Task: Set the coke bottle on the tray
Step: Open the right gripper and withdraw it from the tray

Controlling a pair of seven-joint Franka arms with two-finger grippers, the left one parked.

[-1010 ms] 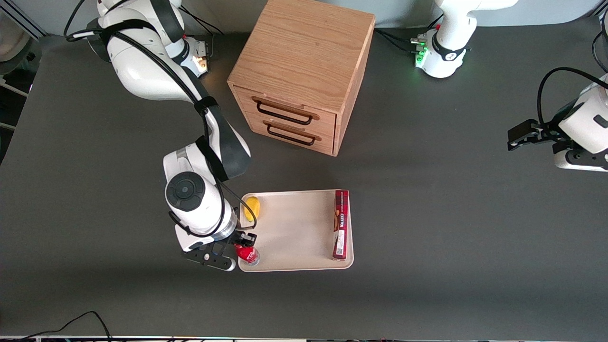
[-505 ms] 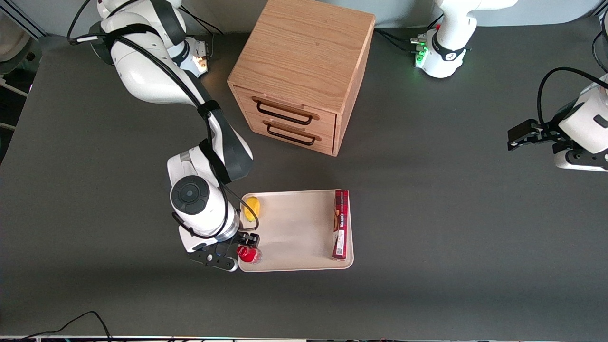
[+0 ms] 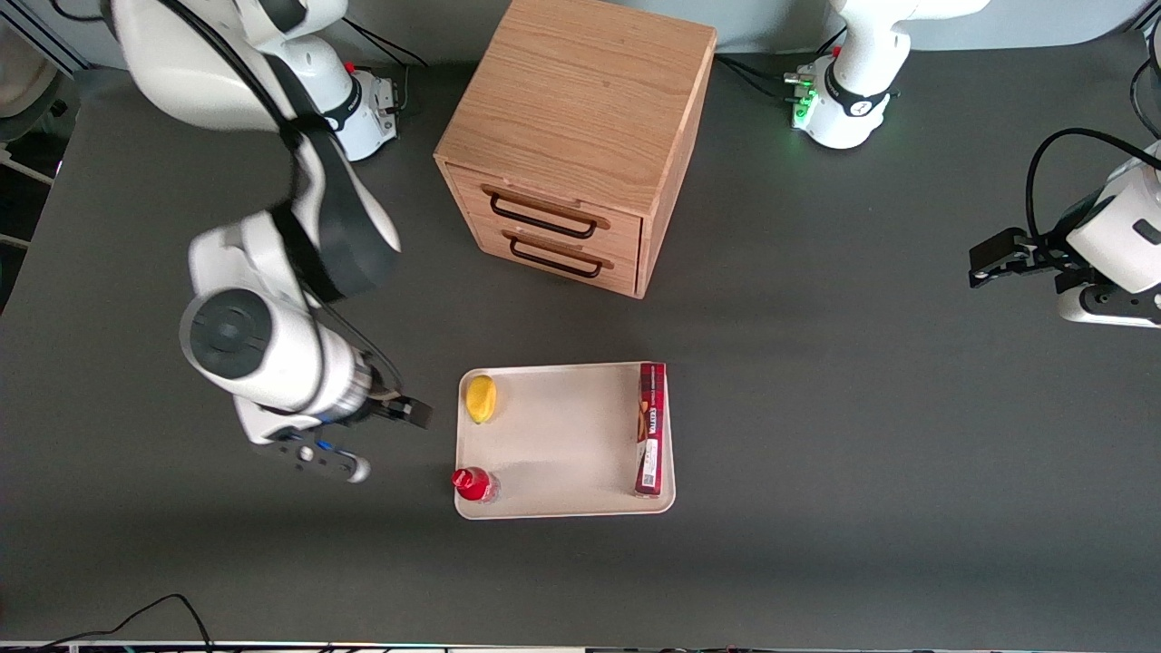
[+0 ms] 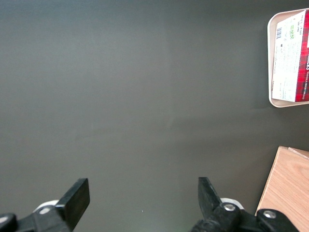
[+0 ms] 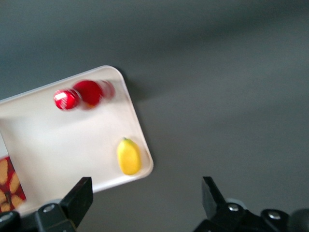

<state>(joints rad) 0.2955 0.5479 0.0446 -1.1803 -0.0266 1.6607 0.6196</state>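
Here the gripper (image 3: 399,415) hung above the bare table (image 3: 816,408), off the tray's (image 3: 562,453) edge toward the working arm's end, its fingers (image 5: 77,198) spread wide and holding nothing. The coke bottle (image 3: 473,484) stood upright in the tray corner nearest the front camera at that same end: small, red-capped, its red body showing a silvery base. A lemon (image 3: 481,398) lay in the next corner along that edge, and a long red box (image 3: 650,428) lined the edge toward the parked arm.
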